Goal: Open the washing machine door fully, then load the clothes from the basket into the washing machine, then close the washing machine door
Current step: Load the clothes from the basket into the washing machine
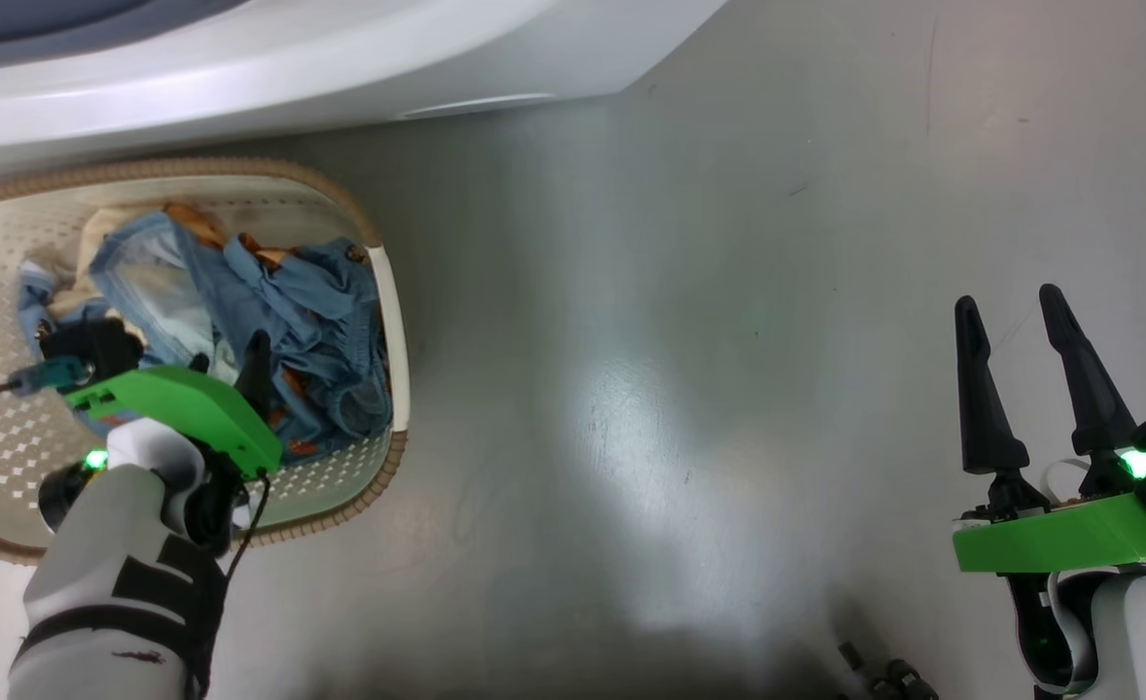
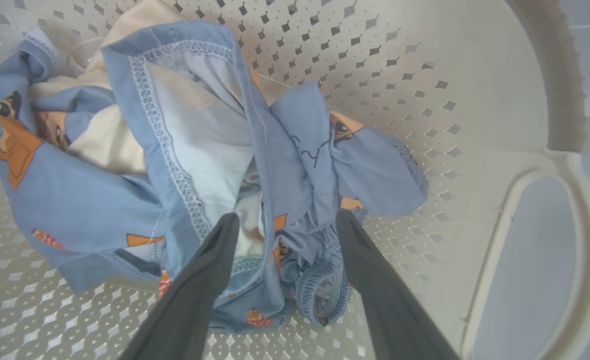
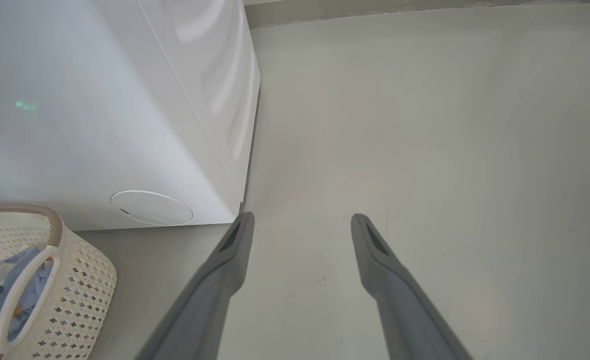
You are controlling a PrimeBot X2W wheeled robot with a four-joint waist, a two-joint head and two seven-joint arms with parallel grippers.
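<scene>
From the head, a smooth pale grey floor (image 1: 689,321) with a soft sheen of reflected light spreads out from the small cream plastic basket with perforated sides and a brown woven-look rim (image 1: 393,321). The big white boxy washing machine (image 1: 291,78) stands just behind the basket. The light-blue denim-like clothes with orange-brown prints (image 1: 320,301) lie bunched inside the basket, and the left jaws reach down into it over the heap. The right jaws stand open and empty over bare floor, well apart from the basket, their long dark fingers (image 1: 983,408) spread. At the left wrist, the left jaws are open, with one finger on each side of a gathered blue fold in the basket and not closed on it. At the right wrist, the machine's small round white flap (image 3: 151,207) sits low on its front, near the basket, and the floor runs on beyond the basket to a darker band (image 3: 375,7) along its far edge.
</scene>
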